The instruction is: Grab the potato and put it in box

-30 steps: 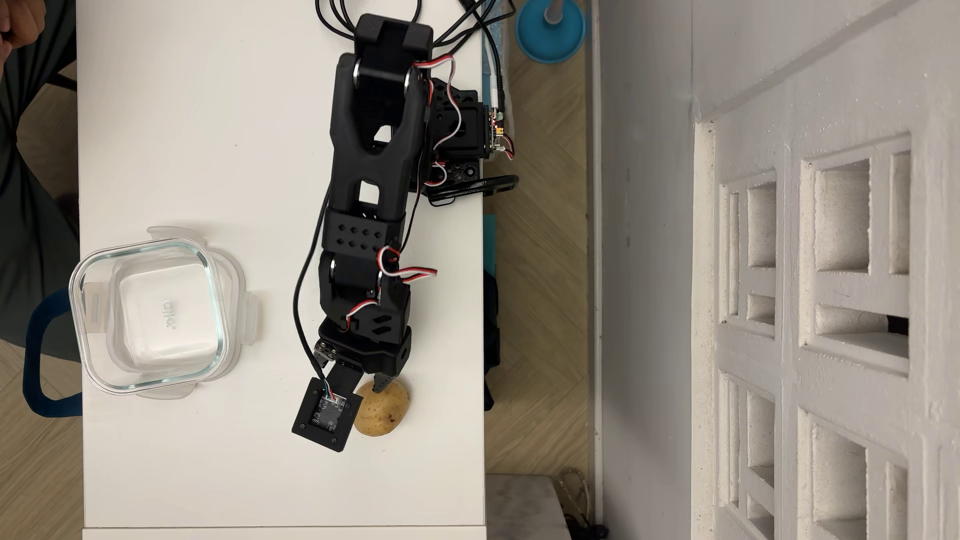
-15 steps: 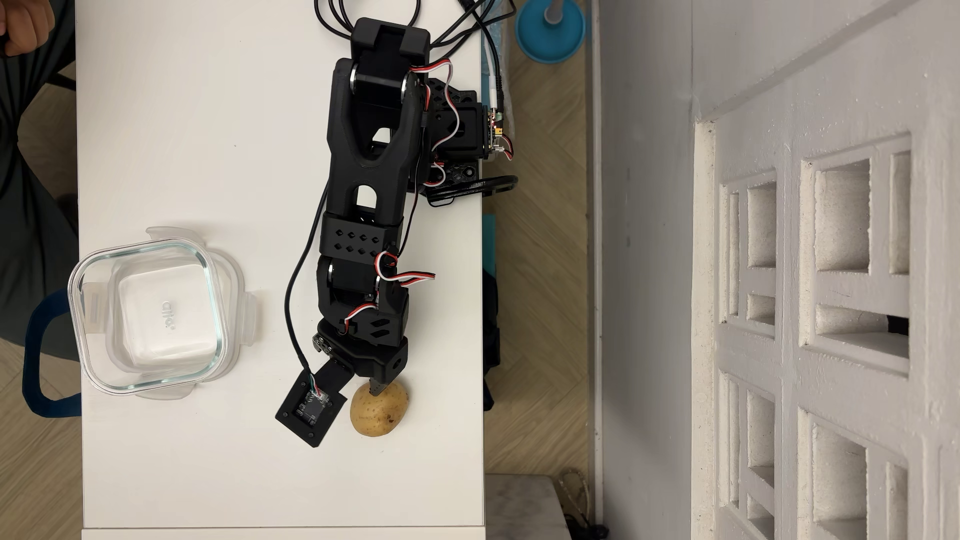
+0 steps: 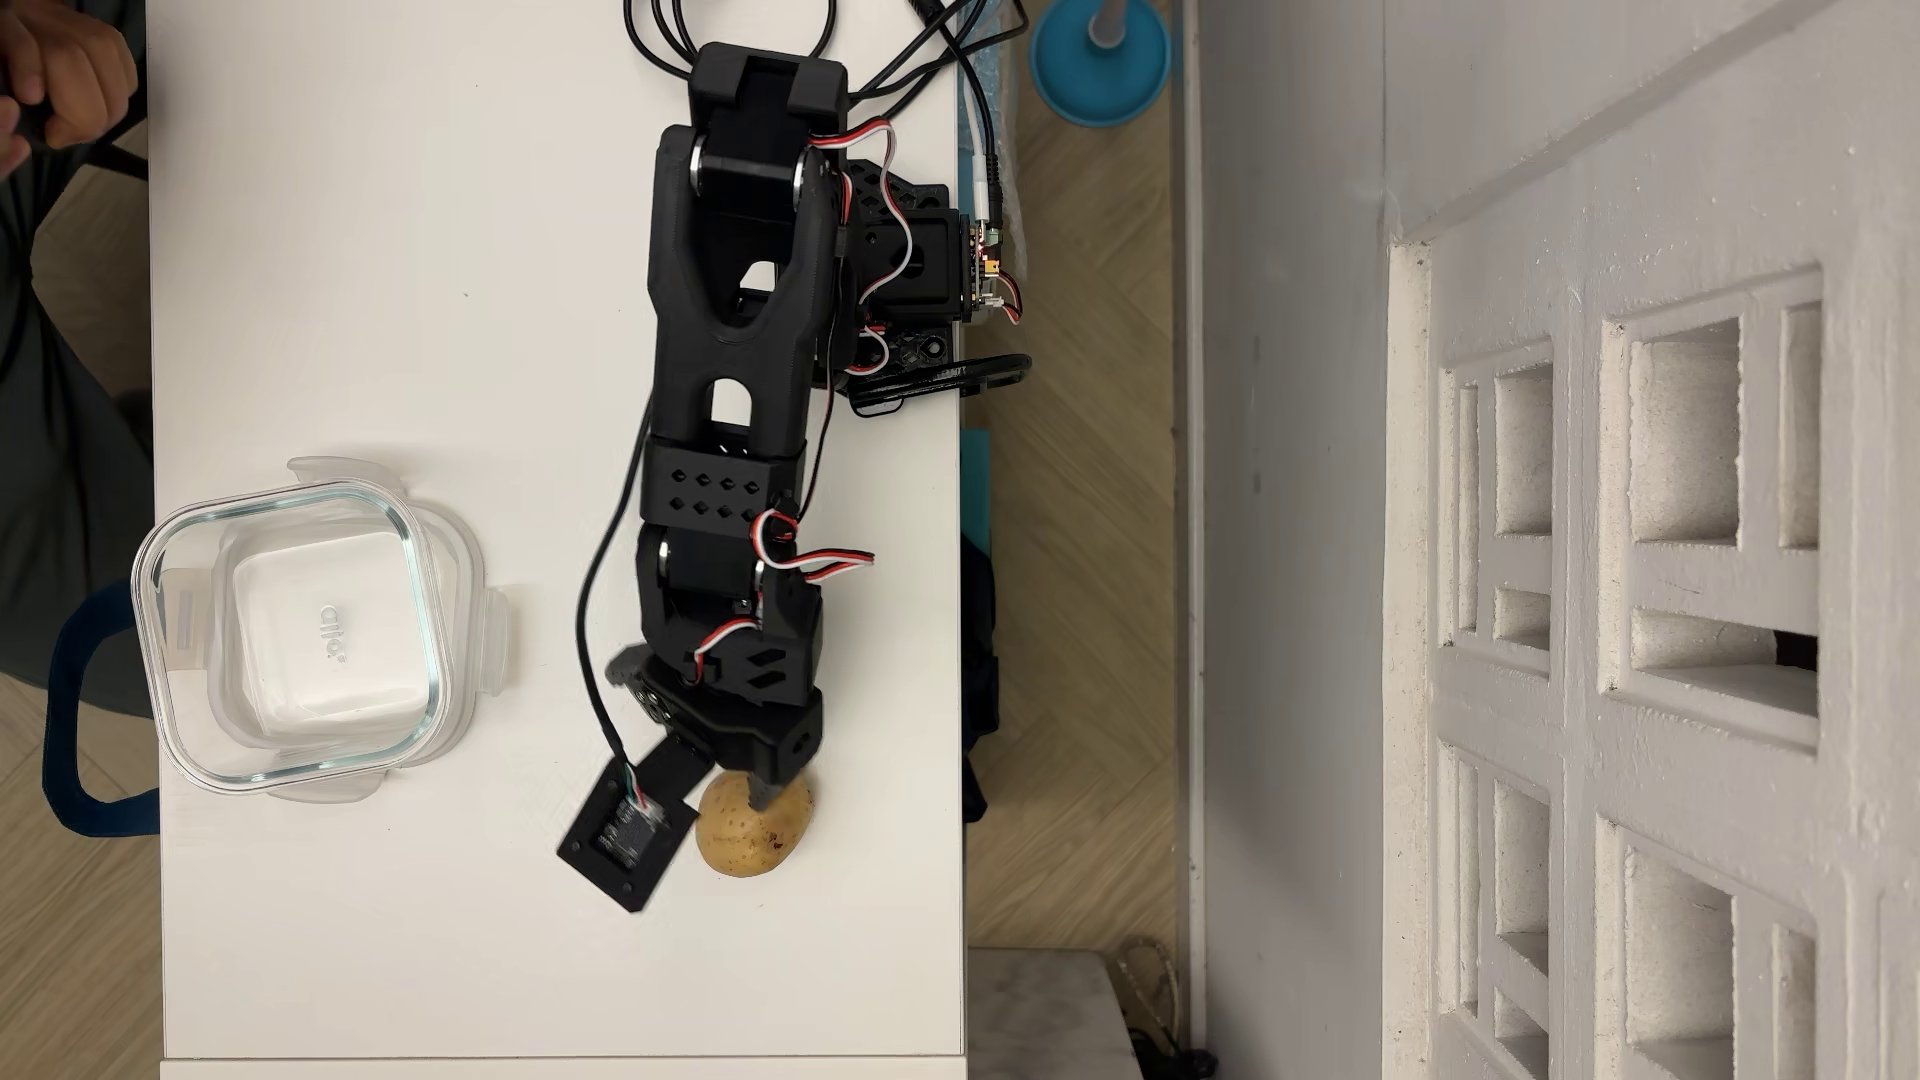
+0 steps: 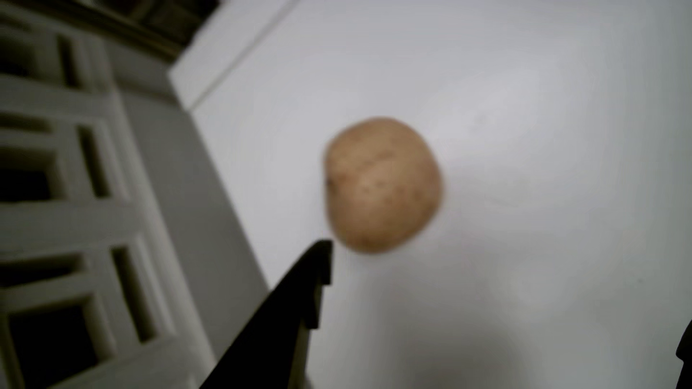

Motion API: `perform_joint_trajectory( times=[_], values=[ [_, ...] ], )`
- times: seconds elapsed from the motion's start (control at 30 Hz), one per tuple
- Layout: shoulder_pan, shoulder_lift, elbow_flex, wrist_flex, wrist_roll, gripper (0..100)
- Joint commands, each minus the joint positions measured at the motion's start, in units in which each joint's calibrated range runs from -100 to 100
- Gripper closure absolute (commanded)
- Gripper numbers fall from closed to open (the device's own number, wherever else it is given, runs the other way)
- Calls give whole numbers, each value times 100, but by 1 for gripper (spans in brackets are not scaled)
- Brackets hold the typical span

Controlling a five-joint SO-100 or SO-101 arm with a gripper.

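Observation:
The potato (image 3: 750, 828), yellow-tan with brown speckles, lies on the white table (image 3: 416, 260) near its right edge in the overhead view. My gripper (image 3: 732, 787) hangs just over the potato's upper end, jaws spread wide and holding nothing. One black fingertip (image 3: 764, 798) overlaps the potato's top. In the blurred wrist view the potato (image 4: 382, 185) sits mid-frame, just beyond one finger (image 4: 299, 299); the other finger only shows at the right edge. The box (image 3: 421, 582), a clear square glass container, stands empty on its clip lid (image 3: 488, 633) at the table's left edge.
The table's right edge (image 3: 961, 727) runs close to the potato. The arm's base (image 3: 914, 270) is clamped at that edge, with cables (image 3: 727, 31) at the top. A person's hand (image 3: 62, 73) is at the upper left. A blue round stand (image 3: 1101, 57) is off the table.

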Motion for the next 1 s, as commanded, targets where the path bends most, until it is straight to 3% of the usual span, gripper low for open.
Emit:
perform_joint_trajectory(
  times=[0.0,0.57,0.73,0.97],
  values=[
    [-901,-116,-514,-118,-20,53],
    [-1175,1844,-1762,-118,-133,52],
    [-1099,2569,-1762,-746,-108,52],
    [-1053,2867,-1823,-842,36,52]
  ],
)
